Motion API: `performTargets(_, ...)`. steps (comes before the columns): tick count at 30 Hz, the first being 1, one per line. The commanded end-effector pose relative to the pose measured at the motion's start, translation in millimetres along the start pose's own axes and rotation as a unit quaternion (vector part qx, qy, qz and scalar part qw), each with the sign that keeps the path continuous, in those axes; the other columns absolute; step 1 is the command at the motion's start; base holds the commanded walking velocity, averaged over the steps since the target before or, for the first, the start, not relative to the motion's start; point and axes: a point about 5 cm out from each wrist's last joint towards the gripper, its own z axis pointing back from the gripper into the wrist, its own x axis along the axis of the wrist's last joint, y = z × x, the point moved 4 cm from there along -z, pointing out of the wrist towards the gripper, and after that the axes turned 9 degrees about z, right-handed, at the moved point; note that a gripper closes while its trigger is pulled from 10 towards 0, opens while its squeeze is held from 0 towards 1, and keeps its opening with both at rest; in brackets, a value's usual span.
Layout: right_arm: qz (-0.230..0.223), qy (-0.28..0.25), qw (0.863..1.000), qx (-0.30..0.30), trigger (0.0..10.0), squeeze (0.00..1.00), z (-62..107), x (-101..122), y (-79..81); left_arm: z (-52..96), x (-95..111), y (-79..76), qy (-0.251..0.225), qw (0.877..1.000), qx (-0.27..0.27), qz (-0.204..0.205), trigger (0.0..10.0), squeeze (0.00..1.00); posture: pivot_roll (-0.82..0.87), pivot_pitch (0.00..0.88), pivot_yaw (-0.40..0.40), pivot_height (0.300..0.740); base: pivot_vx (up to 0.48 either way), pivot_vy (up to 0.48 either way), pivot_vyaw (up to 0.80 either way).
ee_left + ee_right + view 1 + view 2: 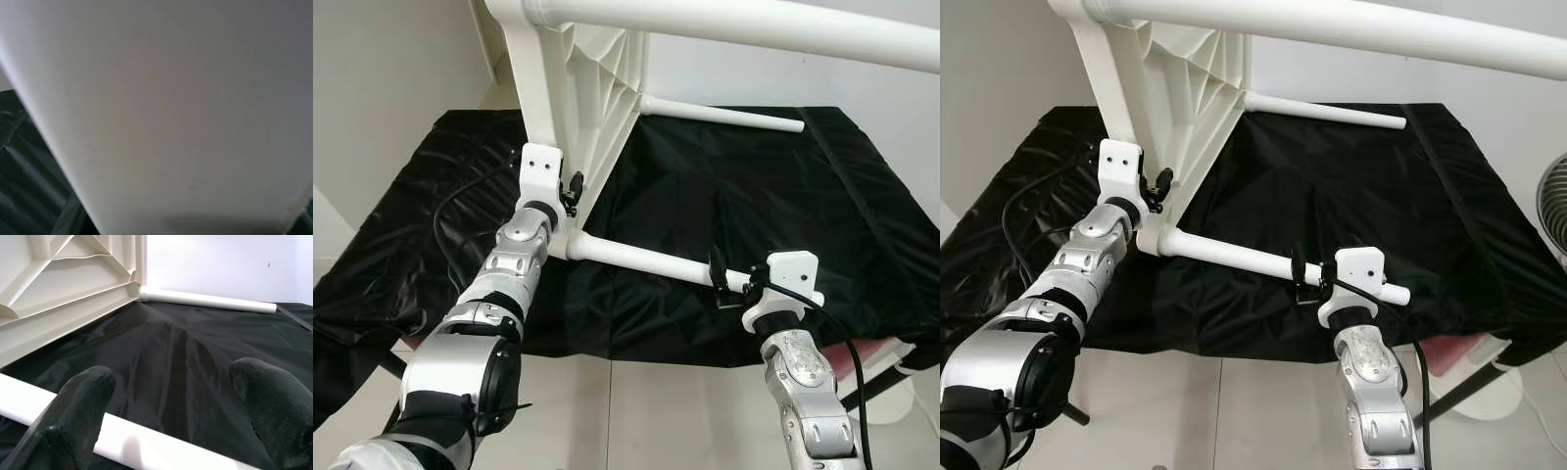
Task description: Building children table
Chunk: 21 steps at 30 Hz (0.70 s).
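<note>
Fitting a leg (646,260) at centre: the right tool (732,286) is over it, fingers apart (left tool (570,191) unclear) against the tabletop (582,88). Next, seat the leg.

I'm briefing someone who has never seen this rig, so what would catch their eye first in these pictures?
The white children's table top, tipped on its edge over a black sheet, with white legs sticking out sideways. The left gripper sits at the table's lower corner, while the right gripper is open above the outer end of the nearest leg. Another leg juts out farther back.
</note>
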Motion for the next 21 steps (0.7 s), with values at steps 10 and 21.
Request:
performTargets(10, -0.006, 0.007, 1.0, 0.004, 10.0, 0.0, -0.5, 0, 5.1, 14.0, 12, 59.4, -0.03, 0.993, 0.114, -0.012, 0.0, 0.0, -0.11, 0.202, 0.071, 0.74, 0.0, 0.0, 0.0)
performTargets(21, -0.004, 0.004, 1.0, 0.018, 10.0, 0.0, -6.5, 0, 6.8, 31.2, 20, 71.2, -0.055, 0.99, 0.131, -0.016, 0.0, 0.0, -0.09, 0.198, 0.045, 0.74, 0.0, 0.0, 0.0)
